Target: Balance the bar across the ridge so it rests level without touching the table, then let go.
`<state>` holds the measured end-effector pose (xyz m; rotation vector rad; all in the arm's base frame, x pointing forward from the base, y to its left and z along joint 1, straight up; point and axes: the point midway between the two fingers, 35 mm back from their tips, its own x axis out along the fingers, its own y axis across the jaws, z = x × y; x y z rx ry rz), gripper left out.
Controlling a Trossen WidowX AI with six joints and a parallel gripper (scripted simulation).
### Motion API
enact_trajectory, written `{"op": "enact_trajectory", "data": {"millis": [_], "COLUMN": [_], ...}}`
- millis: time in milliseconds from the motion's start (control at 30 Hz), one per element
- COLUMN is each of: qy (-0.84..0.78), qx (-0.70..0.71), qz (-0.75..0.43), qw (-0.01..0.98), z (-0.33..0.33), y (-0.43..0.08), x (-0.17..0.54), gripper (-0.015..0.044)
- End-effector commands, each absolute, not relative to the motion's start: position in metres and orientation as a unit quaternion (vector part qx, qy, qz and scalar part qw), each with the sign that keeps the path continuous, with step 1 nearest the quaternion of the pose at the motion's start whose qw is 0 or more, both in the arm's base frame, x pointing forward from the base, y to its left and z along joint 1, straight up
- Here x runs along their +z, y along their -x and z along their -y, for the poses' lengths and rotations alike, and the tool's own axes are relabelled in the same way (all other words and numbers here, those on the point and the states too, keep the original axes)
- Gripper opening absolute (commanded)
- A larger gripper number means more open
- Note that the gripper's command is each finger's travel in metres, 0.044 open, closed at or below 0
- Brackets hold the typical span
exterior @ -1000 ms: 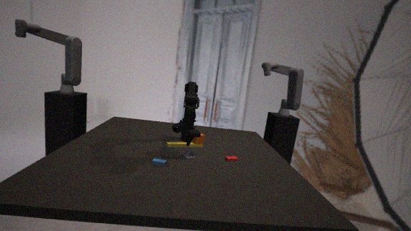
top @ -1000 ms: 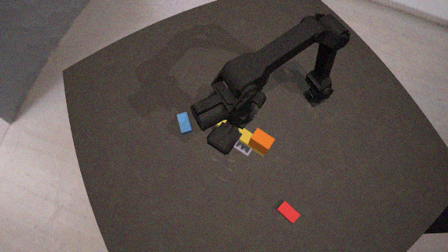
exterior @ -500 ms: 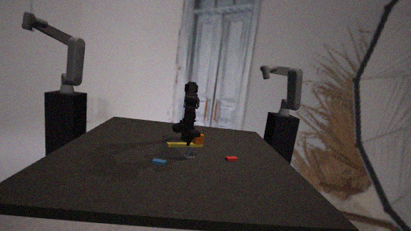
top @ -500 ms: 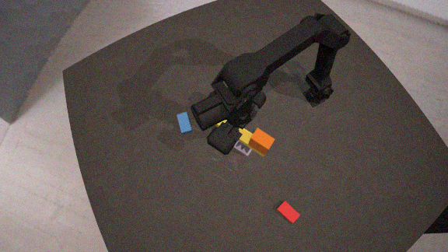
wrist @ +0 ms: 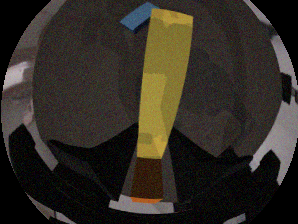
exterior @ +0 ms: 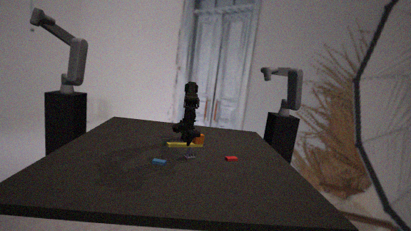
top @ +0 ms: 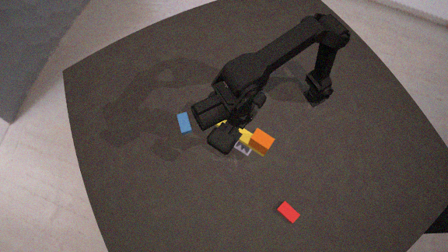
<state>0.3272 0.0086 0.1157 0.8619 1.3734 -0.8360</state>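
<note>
The yellow bar [top: 246, 137] [exterior: 175, 144] [wrist: 167, 60] has an orange block [top: 262, 141] [exterior: 200, 138] [wrist: 146, 200] on one end. My gripper [top: 235, 126] [exterior: 189, 142] [wrist: 153, 128] is shut on the bar between its two ends and holds it up off the table, looking about level in the exterior view. The small pale lavender ridge [top: 247, 152] [exterior: 190, 157] stands on the table below, with a gap under the bar in the exterior view. The ridge is partly covered in the top view and does not show in the wrist view.
A blue block [top: 184, 122] [exterior: 159, 162] [wrist: 137, 18] lies on the table beyond the bar's plain end. A red block [top: 288, 211] [exterior: 231, 158] lies farther off on the orange block's side. Two grey arms on black pedestals stand beyond the table's sides.
</note>
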Motion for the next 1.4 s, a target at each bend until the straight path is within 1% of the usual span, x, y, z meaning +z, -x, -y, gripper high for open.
{"op": "enact_trajectory", "data": {"millis": [0, 1367], "qy": [-0.374, -0.374], "qx": [-0.364, -0.364], "qz": [-0.596, -0.596], "qw": [0.611, 0.611], "z": [-0.0086, -0.0081], "y": [-0.3267, -0.3269], "x": [0.1132, 0.1098], "gripper": [0.0, 0.0]}}
